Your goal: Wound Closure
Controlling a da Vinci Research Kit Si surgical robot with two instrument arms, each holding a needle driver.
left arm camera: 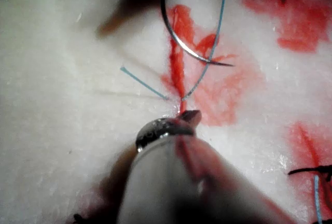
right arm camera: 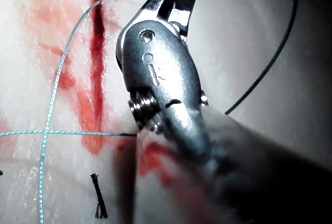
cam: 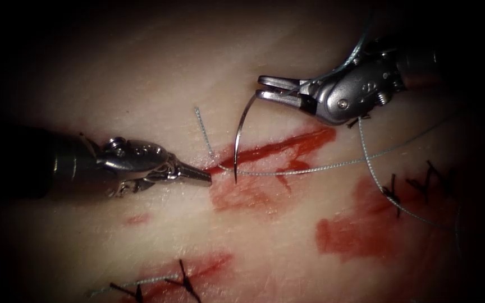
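- The needle [cam: 241, 137] is thin, stiff and slick, likely to swivel if pinched on its curve; the right tool [cam: 268, 88] clamps it near the swaged end, point hanging free just over the cut [cam: 279, 147], not in the tissue [cam: 141, 73].
- The thread [cam: 310, 168] is limp and light, trailing across the cut.
- The left tool [cam: 200, 177] lies low, jaws closed, holding nothing, its tip at the cut's left end.

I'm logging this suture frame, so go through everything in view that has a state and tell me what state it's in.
Right tool: jaws shut on the needle near its blunt end.
Needle: held clear, point hanging down over the cut, not in the tissue.
Left tool: jaws shut, holding nothing, tip at the cut's left end.
Thread: slack, lying across the cut.
Cut: open, red with fluid.
Tissue: older dark stitches elsewhere.
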